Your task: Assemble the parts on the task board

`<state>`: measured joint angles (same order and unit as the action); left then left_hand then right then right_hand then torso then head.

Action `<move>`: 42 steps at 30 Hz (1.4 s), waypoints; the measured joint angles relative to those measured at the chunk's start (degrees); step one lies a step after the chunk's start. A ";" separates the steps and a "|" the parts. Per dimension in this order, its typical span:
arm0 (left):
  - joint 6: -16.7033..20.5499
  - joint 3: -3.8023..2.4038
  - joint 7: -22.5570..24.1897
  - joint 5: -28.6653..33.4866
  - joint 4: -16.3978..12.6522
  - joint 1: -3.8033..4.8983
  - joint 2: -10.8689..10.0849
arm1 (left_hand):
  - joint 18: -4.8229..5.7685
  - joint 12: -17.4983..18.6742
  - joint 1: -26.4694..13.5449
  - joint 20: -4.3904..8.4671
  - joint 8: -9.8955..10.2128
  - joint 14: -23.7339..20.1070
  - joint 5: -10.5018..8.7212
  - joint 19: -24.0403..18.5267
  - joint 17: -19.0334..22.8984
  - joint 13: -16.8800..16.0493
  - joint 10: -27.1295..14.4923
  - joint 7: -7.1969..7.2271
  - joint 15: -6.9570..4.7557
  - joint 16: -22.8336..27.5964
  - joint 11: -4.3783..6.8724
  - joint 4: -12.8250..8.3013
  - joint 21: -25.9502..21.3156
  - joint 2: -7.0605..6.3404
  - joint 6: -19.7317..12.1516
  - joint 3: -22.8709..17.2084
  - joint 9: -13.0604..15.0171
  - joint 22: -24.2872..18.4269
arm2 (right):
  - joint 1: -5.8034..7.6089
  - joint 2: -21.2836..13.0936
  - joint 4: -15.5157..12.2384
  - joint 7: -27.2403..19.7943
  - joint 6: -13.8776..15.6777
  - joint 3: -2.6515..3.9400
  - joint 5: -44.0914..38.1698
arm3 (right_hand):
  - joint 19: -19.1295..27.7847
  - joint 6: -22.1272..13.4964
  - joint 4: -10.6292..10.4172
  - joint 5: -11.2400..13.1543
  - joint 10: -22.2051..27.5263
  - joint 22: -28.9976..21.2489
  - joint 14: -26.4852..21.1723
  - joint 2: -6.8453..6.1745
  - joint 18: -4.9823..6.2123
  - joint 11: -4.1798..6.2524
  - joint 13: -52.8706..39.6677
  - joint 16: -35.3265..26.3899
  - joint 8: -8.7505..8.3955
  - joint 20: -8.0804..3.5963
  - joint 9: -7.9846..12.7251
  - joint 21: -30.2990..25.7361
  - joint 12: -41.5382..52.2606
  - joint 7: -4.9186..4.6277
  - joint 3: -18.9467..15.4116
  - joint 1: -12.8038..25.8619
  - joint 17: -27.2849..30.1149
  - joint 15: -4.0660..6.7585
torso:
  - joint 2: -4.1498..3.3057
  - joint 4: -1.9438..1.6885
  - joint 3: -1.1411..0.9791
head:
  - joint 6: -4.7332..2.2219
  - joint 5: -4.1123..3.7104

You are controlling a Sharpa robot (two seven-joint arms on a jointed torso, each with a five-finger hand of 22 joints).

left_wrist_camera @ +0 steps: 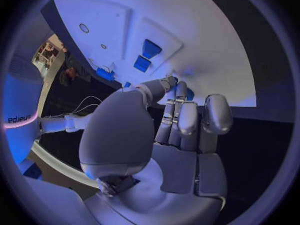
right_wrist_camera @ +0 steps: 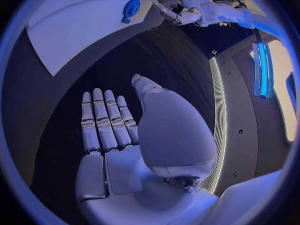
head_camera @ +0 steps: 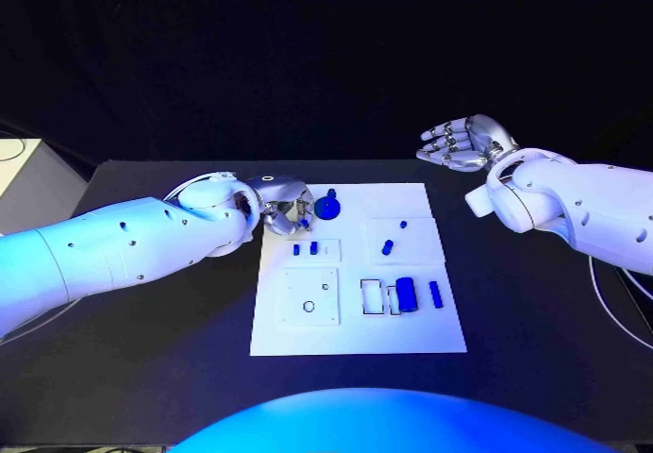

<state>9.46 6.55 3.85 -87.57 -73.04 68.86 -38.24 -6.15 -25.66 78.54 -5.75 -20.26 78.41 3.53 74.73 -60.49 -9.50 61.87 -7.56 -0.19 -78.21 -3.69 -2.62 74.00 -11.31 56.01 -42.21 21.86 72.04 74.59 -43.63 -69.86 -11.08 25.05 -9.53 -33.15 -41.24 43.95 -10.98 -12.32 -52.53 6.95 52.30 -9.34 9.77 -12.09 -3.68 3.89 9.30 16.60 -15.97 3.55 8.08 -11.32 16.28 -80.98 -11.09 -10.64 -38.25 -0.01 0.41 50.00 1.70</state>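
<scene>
- Head view: the left hand (head_camera: 282,213) sits over the far left corner of the task board (head_camera: 358,321), fingers closed on a small blue part, a round blue part (head_camera: 326,206) just beside them. The right hand (head_camera: 462,142) hangs off the board's far right corner, fingers loosely apart, holding nothing. Small blue parts (head_camera: 406,293) lie well nearer the robot than either hand's fingers.
- Left wrist view: the fingers (left_wrist_camera: 187,120) bend together above the board edge, blue parts (left_wrist_camera: 150,48) just past them.
- Right wrist view: the fingers (right_wrist_camera: 103,120) lie straight, side by side over the black table (right_wrist_camera: 162,55), empty; the board lies far beyond the fingertips.
</scene>
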 measured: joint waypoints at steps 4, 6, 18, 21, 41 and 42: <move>-0.31 -0.04 -0.15 -0.03 0.06 -0.10 0.02 | 0.00 0.05 0.00 0.00 0.00 0.00 0.00 0.00 0.00 0.00 0.12 0.00 0.00 0.00 0.11 0.00 0.00 0.00 -0.01 0.00 0.19 0.00 | 0.00 -0.01 -0.01 0.00 0.00 0.00 0.00 | 0.00 0.00 0.00 0.00 0.00 0.00 0.00 0.00 0.00 0.00 0.00 0.00 0.00 0.00 0.00 0.00 0.00 0.00 0.00 0.00 0.00 0.00 | -0.01 0.00 -0.02 | 0.00 0.01; -0.40 -0.06 -0.18 -0.03 0.03 -0.10 0.02 | 0.00 0.09 0.00 0.00 0.00 0.00 0.00 0.00 0.00 0.00 0.22 0.00 0.00 0.00 0.21 0.00 0.00 0.00 -0.01 0.00 0.19 0.00 | 0.00 -0.01 -0.01 0.00 0.00 0.00 0.00 | 0.00 0.00 0.00 0.00 0.00 0.00 0.00 0.00 0.00 0.00 0.00 0.00 0.00 0.00 0.00 0.00 0.00 0.00 0.00 0.00 0.00 0.00 | -0.01 0.00 -0.03 | 0.00 0.01; -0.63 -0.04 -0.22 -0.01 -0.31 -0.21 -0.02 | 0.00 0.16 0.00 0.00 0.00 0.00 0.00 0.00 0.10 0.01 0.42 0.01 0.00 0.00 0.02 0.00 0.00 -0.01 -0.02 0.00 0.11 -0.01 | -0.02 -0.03 0.01 0.00 0.00 0.00 0.00 | 0.00 0.00 0.00 0.00 0.00 0.00 0.00 0.00 0.00 0.00 0.00 0.00 0.00 0.00 0.00 0.00 0.00 0.00 0.00 0.00 0.00 0.00 | -0.01 -0.01 -0.03 | 0.00 0.02; -0.58 -0.04 -0.18 0.02 -0.42 -0.22 -0.04 | 0.00 0.16 0.00 0.00 0.01 0.00 0.00 0.00 0.10 -0.06 0.41 0.01 0.00 0.00 0.01 0.00 0.00 -0.01 -0.02 0.00 0.11 -0.01 | -0.02 -0.02 0.02 -0.01 0.00 0.00 0.00 | 0.00 0.00 0.00 0.00 0.00 0.00 0.00 0.00 0.00 0.00 0.00 0.00 0.00 0.00 0.00 0.00 0.00 0.00 0.00 0.00 0.00 0.00 | -0.01 0.00 -0.03 | 0.00 0.04; -0.70 -0.07 -0.26 0.16 -0.40 -0.21 0.31 | -0.01 0.41 -0.01 0.00 0.22 0.00 -0.01 0.00 0.05 -0.19 0.83 -0.02 0.00 0.00 0.00 -0.15 0.27 -0.01 0.45 0.16 0.08 0.13 | -0.03 0.04 0.07 -0.01 0.00 0.00 0.00 | 0.00 0.00 0.00 0.00 0.00 -0.29 0.00 0.00 0.00 0.00 0.00 0.00 0.00 0.00 0.15 0.00 -0.46 0.00 0.00 0.00 0.30 0.00 | -0.02 0.01 -0.08 | 0.00 -0.03; -0.78 -0.08 -0.32 0.16 -0.38 -0.19 0.39 | -0.01 0.41 -0.01 0.00 0.23 0.00 -0.01 0.00 0.05 -0.19 0.83 -0.10 0.00 0.00 0.00 -0.15 0.27 -0.01 0.53 0.16 0.08 0.13 | -0.03 0.04 0.07 -0.01 0.00 0.00 0.00 | 0.00 0.00 0.00 0.00 0.00 -0.29 0.00 0.00 0.00 0.00 0.00 0.00 0.00 0.00 0.15 0.00 -0.46 0.00 0.00 0.00 0.29 0.00 | -0.02 0.02 -0.09 | 0.00 -0.03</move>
<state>8.68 6.47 3.54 -87.41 -73.41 68.67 -37.85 -6.15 -25.25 78.53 -5.75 -20.03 78.41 3.53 74.73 -60.44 -9.69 62.69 -7.66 -0.19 -78.21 -3.68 -2.77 74.27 -11.32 56.54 -42.05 21.94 72.17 74.55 -43.59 -69.79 -11.09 25.05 -9.53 -33.14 -41.24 43.95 -10.98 -12.32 -52.54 6.66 52.30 -9.34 9.77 -12.09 -3.68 3.89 9.30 16.60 -15.82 3.55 7.62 -11.32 16.28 -80.98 -10.80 -10.64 -38.27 0.01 0.32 50.00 1.68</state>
